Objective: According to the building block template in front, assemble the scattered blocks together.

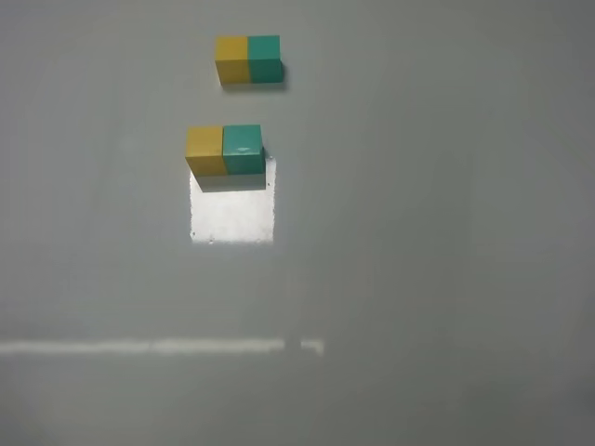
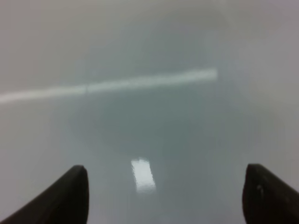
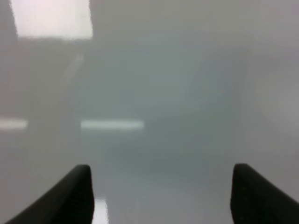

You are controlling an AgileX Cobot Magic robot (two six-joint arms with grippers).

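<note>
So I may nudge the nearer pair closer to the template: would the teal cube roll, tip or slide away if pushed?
The teal cube looks flat-sided and squat, so it will probably slide, not roll or tip. It sits flush against the yellow cube, so a sideways push would likely move both. The table looks glossy, so it may skid easily.
</note>
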